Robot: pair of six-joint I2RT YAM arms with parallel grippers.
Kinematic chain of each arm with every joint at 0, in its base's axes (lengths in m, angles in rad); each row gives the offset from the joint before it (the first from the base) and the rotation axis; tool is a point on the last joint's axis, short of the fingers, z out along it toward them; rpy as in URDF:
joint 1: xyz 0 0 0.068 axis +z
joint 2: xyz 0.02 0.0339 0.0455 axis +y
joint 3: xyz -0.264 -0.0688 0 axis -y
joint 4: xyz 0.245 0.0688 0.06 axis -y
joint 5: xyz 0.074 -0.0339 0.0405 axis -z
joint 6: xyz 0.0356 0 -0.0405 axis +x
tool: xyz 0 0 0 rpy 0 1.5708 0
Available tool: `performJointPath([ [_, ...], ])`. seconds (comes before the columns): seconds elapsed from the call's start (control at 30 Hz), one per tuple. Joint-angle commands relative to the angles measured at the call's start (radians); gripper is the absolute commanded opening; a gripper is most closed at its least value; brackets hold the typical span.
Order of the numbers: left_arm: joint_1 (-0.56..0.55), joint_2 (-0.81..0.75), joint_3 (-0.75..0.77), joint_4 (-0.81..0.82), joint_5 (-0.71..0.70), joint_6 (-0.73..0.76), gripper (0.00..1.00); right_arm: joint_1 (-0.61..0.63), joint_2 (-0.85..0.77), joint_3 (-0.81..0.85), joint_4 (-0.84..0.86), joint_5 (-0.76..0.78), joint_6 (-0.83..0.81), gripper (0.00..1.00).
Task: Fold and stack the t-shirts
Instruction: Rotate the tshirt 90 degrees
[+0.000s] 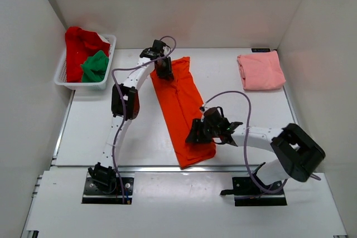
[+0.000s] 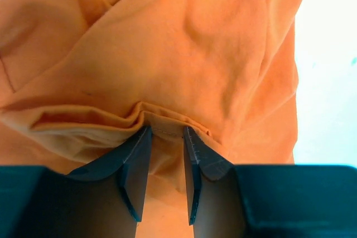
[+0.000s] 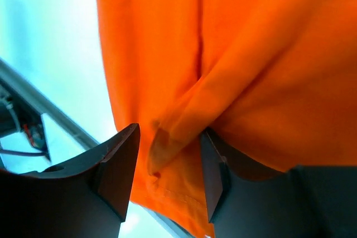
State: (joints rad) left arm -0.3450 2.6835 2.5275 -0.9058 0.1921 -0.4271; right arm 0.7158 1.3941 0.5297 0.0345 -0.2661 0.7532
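The bright orange t-shirt (image 1: 181,110) lies folded into a long strip down the middle of the table. My left gripper (image 1: 164,72) is on its far end. In the left wrist view the gripper (image 2: 167,129) has its jaws a little apart, with a puckered hem of the orange shirt (image 2: 212,54) bunched at their tips. My right gripper (image 1: 195,135) is at the near end. In the right wrist view the gripper (image 3: 170,132) is open around a raised fold of the orange shirt (image 3: 268,54), near its hem. The salmon pink t-shirt (image 1: 260,71) lies folded at the back right.
The red t-shirt (image 1: 78,43) and the green t-shirt (image 1: 96,66) lie crumpled in the white slotted basket (image 1: 83,85) at the back left. White walls close in the table on three sides. A metal rail runs along the table's near edge (image 1: 167,166).
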Motion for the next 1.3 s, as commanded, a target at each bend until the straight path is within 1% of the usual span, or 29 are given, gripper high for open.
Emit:
performJointPath([
  [0.0, 0.021, 0.068, 0.123, -0.039, -0.013, 0.028, 0.42, 0.082, 0.111, 0.047, 0.071, -0.005, -0.009, 0.46],
  [0.03, 0.023, 0.075, 0.148, 0.003, -0.005, 0.019, 0.42, 0.099, 0.129, 0.059, 0.076, 0.004, -0.012, 0.46],
  [0.07, 0.029, 0.047, 0.089, 0.037, 0.003, -0.001, 0.43, 0.108, 0.134, 0.053, 0.105, 0.001, -0.015, 0.46],
  [0.1, 0.043, 0.012, 0.003, 0.118, 0.015, -0.007, 0.44, 0.108, 0.141, 0.047, 0.152, -0.007, -0.029, 0.48],
  [0.13, 0.058, 0.003, -0.027, 0.183, 0.020, -0.019, 0.43, 0.108, 0.138, 0.041, 0.181, -0.002, -0.052, 0.49],
  [0.17, 0.066, 0.010, -0.029, 0.197, 0.017, -0.027, 0.42, 0.111, 0.132, 0.049, 0.189, -0.022, -0.073, 0.51],
  [0.27, 0.081, 0.079, 0.115, 0.174, 0.029, -0.038, 0.42, 0.105, 0.074, 0.098, 0.117, 0.002, -0.210, 0.53],
  [0.3, 0.087, 0.087, 0.114, 0.177, 0.046, -0.045, 0.42, 0.090, 0.034, 0.099, 0.101, -0.001, -0.221, 0.53],
  [0.33, 0.090, 0.081, 0.078, 0.214, 0.053, -0.050, 0.42, 0.068, -0.015, 0.076, 0.107, -0.015, -0.212, 0.52],
  [0.4, 0.089, 0.036, 0.018, 0.274, 0.052, -0.050, 0.42, 0.031, -0.079, 0.017, 0.108, -0.021, -0.164, 0.48],
  [0.43, 0.087, 0.036, 0.017, 0.280, 0.047, -0.047, 0.42, 0.011, -0.104, -0.002, 0.094, -0.030, -0.163, 0.48],
  [0.53, 0.084, 0.067, 0.075, 0.255, 0.052, -0.047, 0.41, -0.012, -0.128, -0.059, 0.021, -0.021, -0.175, 0.45],
  [0.57, 0.084, 0.073, 0.082, 0.260, 0.059, -0.045, 0.42, -0.015, -0.132, -0.088, -0.008, -0.010, -0.178, 0.44],
  [0.63, 0.087, 0.065, 0.062, 0.266, 0.061, -0.044, 0.41, -0.032, -0.127, -0.111, -0.033, -0.036, -0.176, 0.43],
  [0.67, 0.080, 0.062, 0.053, 0.272, 0.061, -0.047, 0.42, -0.035, -0.126, -0.126, -0.074, -0.042, -0.176, 0.38],
  [0.7, 0.084, 0.052, 0.044, 0.275, 0.060, -0.041, 0.43, -0.042, -0.133, -0.135, -0.090, -0.039, -0.175, 0.31],
  [0.73, 0.083, 0.059, 0.043, 0.272, 0.058, -0.041, 0.42, -0.045, -0.148, -0.137, -0.126, -0.021, -0.175, 0.28],
  [0.8, 0.086, 0.062, 0.056, 0.271, 0.064, -0.036, 0.43, -0.067, -0.167, -0.140, -0.203, 0.019, -0.173, 0.13],
  [0.9, 0.092, 0.067, 0.057, 0.272, 0.067, -0.039, 0.42, -0.108, -0.201, -0.134, -0.272, 0.051, -0.170, 0.08],
  [0.93, 0.089, 0.065, 0.059, 0.274, 0.067, -0.036, 0.41, -0.113, -0.226, -0.138, -0.284, 0.057, -0.166, 0.05],
  [0.97, 0.086, 0.062, 0.060, 0.278, 0.067, -0.036, 0.42, -0.134, -0.253, -0.155, -0.291, 0.054, -0.160, 0.00],
  [1.1, 0.098, 0.058, 0.060, 0.281, 0.078, -0.026, 0.42, -0.208, -0.354, -0.230, -0.262, 0.035, -0.100, 0.00],
  [1.13, 0.092, 0.055, 0.057, 0.292, 0.076, -0.027, 0.43, -0.232, -0.371, -0.259, -0.216, 0.015, -0.098, 0.01],
  [1.2, 0.101, 0.052, 0.080, 0.292, 0.096, -0.030, 0.43, -0.243, -0.423, -0.292, -0.156, -0.038, -0.071, 0.00],
  [1.23, 0.101, 0.046, 0.085, 0.289, 0.104, -0.035, 0.44, -0.239, -0.431, -0.292, -0.147, -0.033, -0.068, 0.00],
  [1.27, 0.107, 0.027, 0.105, 0.285, 0.121, -0.035, 0.46, -0.218, -0.432, -0.284, -0.150, -0.027, -0.074, 0.00],
])
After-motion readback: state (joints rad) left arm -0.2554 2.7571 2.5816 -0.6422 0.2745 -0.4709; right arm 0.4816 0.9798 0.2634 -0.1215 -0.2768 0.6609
